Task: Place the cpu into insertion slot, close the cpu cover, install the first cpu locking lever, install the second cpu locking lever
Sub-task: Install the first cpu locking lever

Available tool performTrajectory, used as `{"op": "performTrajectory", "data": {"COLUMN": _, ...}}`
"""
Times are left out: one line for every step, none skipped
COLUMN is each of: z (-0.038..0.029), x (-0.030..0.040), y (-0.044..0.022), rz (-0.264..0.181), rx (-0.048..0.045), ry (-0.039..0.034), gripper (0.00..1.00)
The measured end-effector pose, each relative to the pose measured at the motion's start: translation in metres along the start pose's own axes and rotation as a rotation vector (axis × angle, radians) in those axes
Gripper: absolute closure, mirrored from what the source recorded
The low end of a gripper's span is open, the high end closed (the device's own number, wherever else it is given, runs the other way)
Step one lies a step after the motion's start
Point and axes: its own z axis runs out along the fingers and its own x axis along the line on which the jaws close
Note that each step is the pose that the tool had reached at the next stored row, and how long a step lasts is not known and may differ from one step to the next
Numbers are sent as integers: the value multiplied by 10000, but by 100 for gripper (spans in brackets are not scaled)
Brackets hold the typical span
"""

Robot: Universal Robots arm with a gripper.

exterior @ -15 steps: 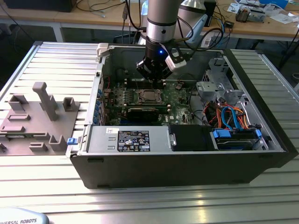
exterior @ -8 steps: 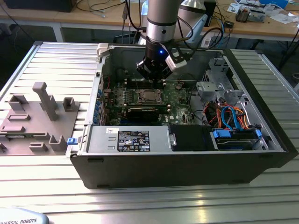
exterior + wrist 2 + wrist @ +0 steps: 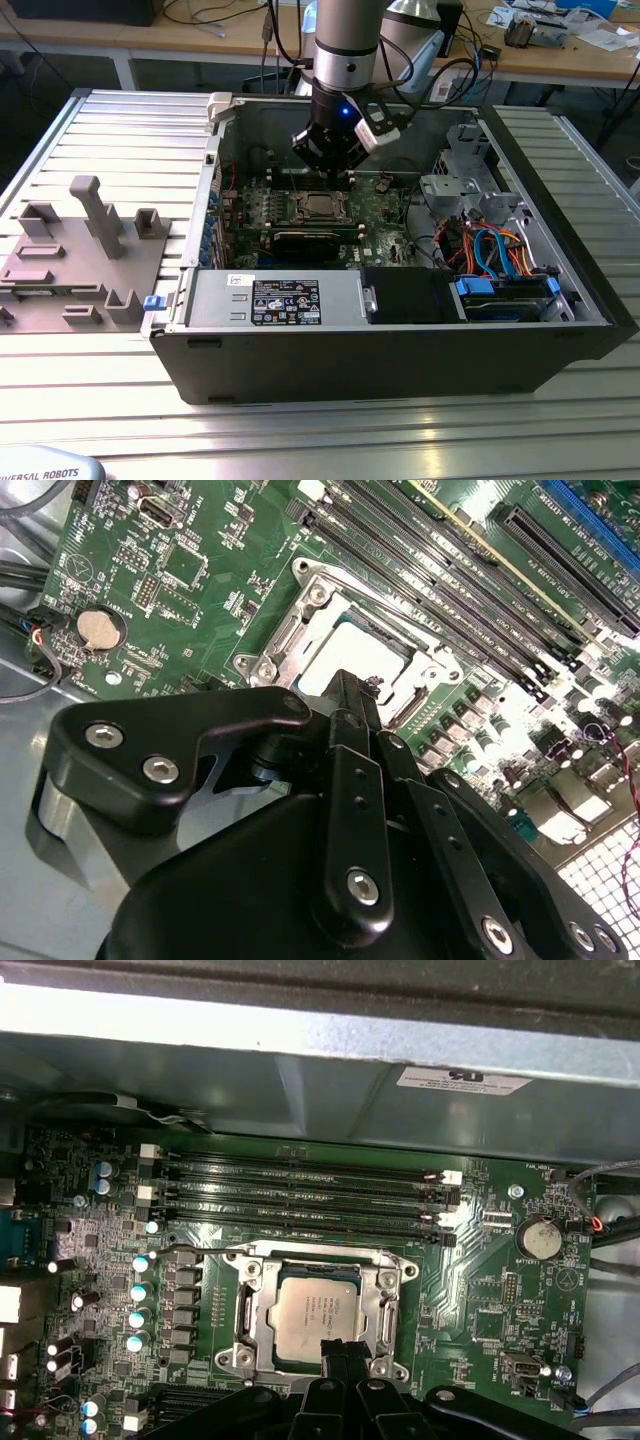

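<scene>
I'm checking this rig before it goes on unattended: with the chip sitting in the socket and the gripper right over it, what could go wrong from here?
1. The gripper sits at the edge of the cpu; a sideways nudge could shift the chip in the insertion slot and possibly harm the contacts.
2. The cpu cover frames the chip closely, so a slip might scrape its lid.
3. The memory slots lie close beside the socket; a wide move could knock them.

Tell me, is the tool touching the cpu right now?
Cannot tell. In both wrist views the tool overlaps the cpu's edge, hiding any contact or gap; the cpu sits in the insertion slot.
</scene>
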Motion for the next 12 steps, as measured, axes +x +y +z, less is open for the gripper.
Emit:
{"op": "performTrajectory", "data": {"z": 0, "x": 0, "y": 0, "rz": -14, "rx": 0, "ry": 0, "gripper": 89}}
{"op": "performTrajectory", "data": {"z": 0, "x": 0, "y": 0, "rz": -32, "rx": 0, "ry": 0, "gripper": 89}}
{"op": "performTrajectory", "data": {"z": 0, "x": 0, "y": 0, "rz": -43, "rx": -1, "ry": -1, "gripper": 89}}
{"op": "performTrajectory", "data": {"z": 0, "x": 0, "y": 0, "rz": -55, "rx": -1, "ry": -1, "gripper": 89}}
{"op": "performTrajectory", "data": {"z": 0, "x": 0, "y": 0, "rz": -74, "rx": -1, "ry": -1, "gripper": 89}}
{"op": "performTrajectory", "data": {"z": 0, "x": 0, "y": 0, "rz": -90, "rx": -1, "ry": -1, "gripper": 89}}
{"op": "performTrajectory", "data": {"z": 0, "x": 0, "y": 0, "rz": -103, "rx": -1, "ry": -2, "gripper": 89}}
{"op": "performTrajectory", "data": {"z": 0, "x": 0, "y": 0, "rz": -120, "rx": -1, "ry": -2, "gripper": 89}}
{"op": "performTrajectory", "data": {"z": 0, "x": 0, "y": 0, "rz": -134, "rx": -1, "ry": -2, "gripper": 89}}
{"op": "performTrajectory", "data": {"z": 0, "x": 0, "y": 0, "rz": -150, "rx": -1, "ry": -2, "gripper": 89}}
{"op": "performTrajectory", "data": {"z": 0, "x": 0, "y": 0, "rz": -166, "rx": -1, "ry": -3, "gripper": 89}}
{"op": "performTrajectory", "data": {"z": 0, "x": 0, "y": 0, "rz": -189, "rx": -1, "ry": -3, "gripper": 89}}
